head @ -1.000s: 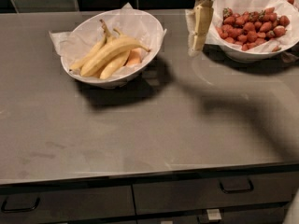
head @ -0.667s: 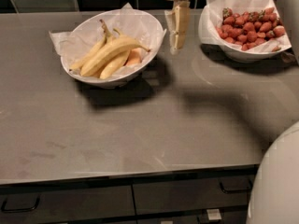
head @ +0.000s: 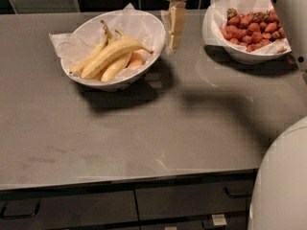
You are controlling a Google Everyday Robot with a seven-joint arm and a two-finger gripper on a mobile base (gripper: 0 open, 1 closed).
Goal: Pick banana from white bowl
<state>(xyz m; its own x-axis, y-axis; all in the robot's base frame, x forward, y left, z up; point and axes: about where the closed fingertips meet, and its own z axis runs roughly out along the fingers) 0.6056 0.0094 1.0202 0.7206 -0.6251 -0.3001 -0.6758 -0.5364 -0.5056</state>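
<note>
Hand [head: 174, 30] hovers just right of the white bowl [head: 111, 84] with the banana [head: 112, 54], grip state unclear.

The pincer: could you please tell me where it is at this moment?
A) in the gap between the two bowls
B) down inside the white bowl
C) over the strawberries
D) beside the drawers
A: the pincer hangs over the counter, between the white bowl and the strawberry bowl.

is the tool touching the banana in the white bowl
No, the tool hangs just right of the white bowl, over the counter, clear of the banana inside it.
</note>
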